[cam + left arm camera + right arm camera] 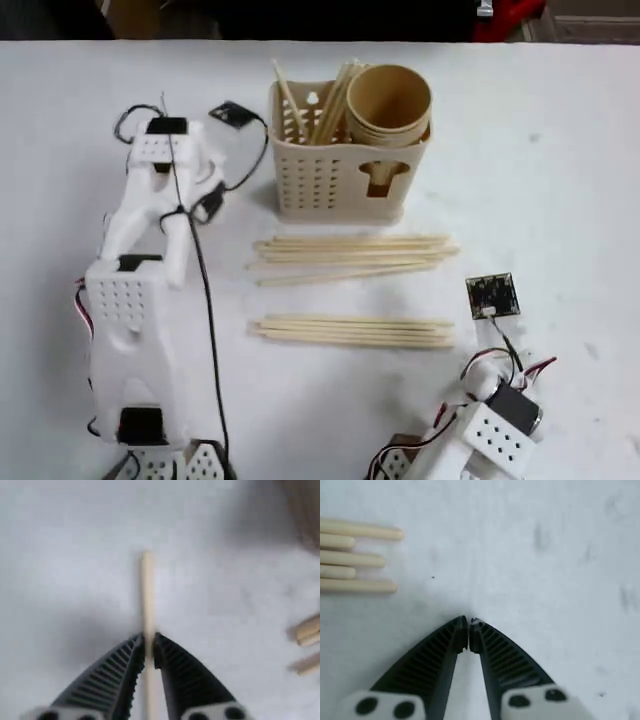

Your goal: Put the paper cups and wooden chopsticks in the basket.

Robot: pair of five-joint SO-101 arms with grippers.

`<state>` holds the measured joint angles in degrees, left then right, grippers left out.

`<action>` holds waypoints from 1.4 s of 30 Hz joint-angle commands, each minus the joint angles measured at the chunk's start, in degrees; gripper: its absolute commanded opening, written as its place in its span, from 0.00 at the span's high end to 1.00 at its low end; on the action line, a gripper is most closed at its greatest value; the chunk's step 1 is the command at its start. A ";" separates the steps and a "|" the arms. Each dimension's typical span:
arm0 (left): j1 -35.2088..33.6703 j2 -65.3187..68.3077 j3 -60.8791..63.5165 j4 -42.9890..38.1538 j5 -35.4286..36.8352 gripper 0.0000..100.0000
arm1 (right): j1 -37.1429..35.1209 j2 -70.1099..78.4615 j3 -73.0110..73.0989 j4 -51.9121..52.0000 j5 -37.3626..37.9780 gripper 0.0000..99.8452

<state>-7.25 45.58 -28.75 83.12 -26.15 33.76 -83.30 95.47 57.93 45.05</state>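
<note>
One wooden chopstick [147, 595] sits pinched between the tips of my left end effector [149, 647]. The jaws are clamped tight on it, and the stick runs straight out ahead of them, low over the white desk [60, 555]. The blunt ends of a few loose sticks [306, 630] lie off to one side, apart from the one I hold.

The basket [320, 185] stands upright at the far middle of the desk. A stack of paper cups [390, 100] sits in its right compartment. A handful of standing chopsticks [325, 105] leans in the left compartment, their tips rising above the rim.

In front of the basket, two groups of chopsticks lie flat and crosswise, roughly parallel to each other. The first bundle [350, 255] lies near the basket's front wall, not touching it. The second bundle [350, 330] lies apart from the first, closer to my bases.

My right end effector [469, 630] is closed with its jaw tips pressed together and nothing between them, above bare desk. The ends of five sticks [355, 557] lie near it without touching.

From above, my left arm [130, 300] stretches along the left of the desk, reaching up beside the basket. My right arm [495, 430] is folded at the near right.
</note>
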 commanded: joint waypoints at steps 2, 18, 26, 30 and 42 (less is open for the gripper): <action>-5.49 -10.86 -2.29 1.93 -0.62 0.98 | 1.10 -0.31 -0.18 -0.92 0.70 0.98; -1.54 -43.47 -2.11 7.82 4.40 0.98 | 1.10 -0.31 -0.18 -0.92 0.70 0.98; 10.95 -51.21 -2.73 7.56 10.64 0.98 | 1.10 -0.31 -0.18 -0.92 0.70 0.98; 17.27 -52.26 -2.81 2.46 13.63 0.98 | 1.10 -0.31 -0.18 -0.92 0.70 0.98; 29.49 -52.26 -2.81 -18.64 18.02 0.98 | 1.10 -0.31 -0.18 -0.92 0.70 0.98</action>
<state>19.12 -4.00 -28.75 72.48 -9.54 33.76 -83.30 95.47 57.93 45.05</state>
